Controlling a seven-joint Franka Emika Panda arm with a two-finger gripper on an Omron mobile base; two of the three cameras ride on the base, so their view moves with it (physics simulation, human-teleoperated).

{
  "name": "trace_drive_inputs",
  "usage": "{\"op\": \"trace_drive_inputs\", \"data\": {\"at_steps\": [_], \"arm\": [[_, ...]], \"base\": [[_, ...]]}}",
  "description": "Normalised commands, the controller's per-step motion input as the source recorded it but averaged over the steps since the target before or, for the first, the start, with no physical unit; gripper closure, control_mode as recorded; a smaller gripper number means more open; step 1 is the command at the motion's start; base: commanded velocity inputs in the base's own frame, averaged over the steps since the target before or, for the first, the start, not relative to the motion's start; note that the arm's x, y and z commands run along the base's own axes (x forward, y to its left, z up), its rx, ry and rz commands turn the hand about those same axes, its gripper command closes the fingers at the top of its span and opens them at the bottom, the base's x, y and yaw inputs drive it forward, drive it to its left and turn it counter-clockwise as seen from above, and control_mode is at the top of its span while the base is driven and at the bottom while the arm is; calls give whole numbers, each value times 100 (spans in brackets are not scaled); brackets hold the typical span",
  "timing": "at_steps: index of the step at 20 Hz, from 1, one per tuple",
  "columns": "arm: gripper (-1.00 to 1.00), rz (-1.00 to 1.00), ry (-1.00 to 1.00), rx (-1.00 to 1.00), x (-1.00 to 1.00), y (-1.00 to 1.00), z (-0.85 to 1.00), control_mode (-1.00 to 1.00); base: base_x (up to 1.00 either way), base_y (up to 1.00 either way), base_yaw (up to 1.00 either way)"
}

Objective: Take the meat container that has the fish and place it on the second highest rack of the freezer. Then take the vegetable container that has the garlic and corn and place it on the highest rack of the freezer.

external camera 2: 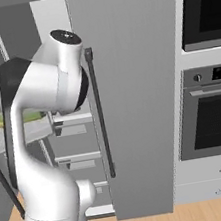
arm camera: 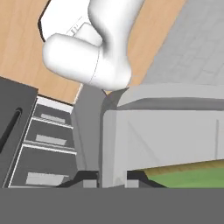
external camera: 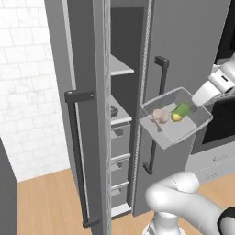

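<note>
**Tilted tray risks spilling its load short of the top shelf**

While the freezer (external camera: 124, 114) stands open with its door (external camera: 75, 92) swung towards the cameras, the main danger is that doorway: the gap between the door edge and the cabinet side looks narrow, and the vegetable container (external camera: 176, 120) hangs in the air outside it, to the right, in front of the neighbouring tall panel (external camera: 183, 50). A swing straight inwards could knock a tray corner on the cabinet edge or on the black bar handle (external camera: 160, 92) beside it.

Next comes the tilt. From the left base view the tray leans, its near corner lower than the far one, so the corn (external camera: 181, 110) and the garlic (external camera: 159, 115) may roll or slide out if the wrist tips further.

Grip is a smaller worry. In the hand view the tool (arm camera: 111, 183) is clenched on the tray's rim with only a thin wall between its tips; a hold on one edge of a loaded tray could let it pivot.

The highest rack (external camera: 120, 68) looks bare and must be reached from above the second shelf (external camera: 118, 110), where a dark object sits near the front. Below are grey drawers (external camera: 120, 140). To the right stands the black oven (external camera 2: 216, 111), clear of the likely path
</note>
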Motion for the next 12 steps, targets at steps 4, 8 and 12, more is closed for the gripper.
{"op": "trace_drive_inputs", "data": {"at_steps": [4, 8, 12], "arm": [[100, -24, 2, 22, 13, 1, 35, -100], [100, -49, 5, 25, 22, 19, 10, -100], [100, -66, 0, 15, 46, 36, -1, -100]], "base": [[0, 0, 0], [0, 0, 0], [0, 0, 0]]}}
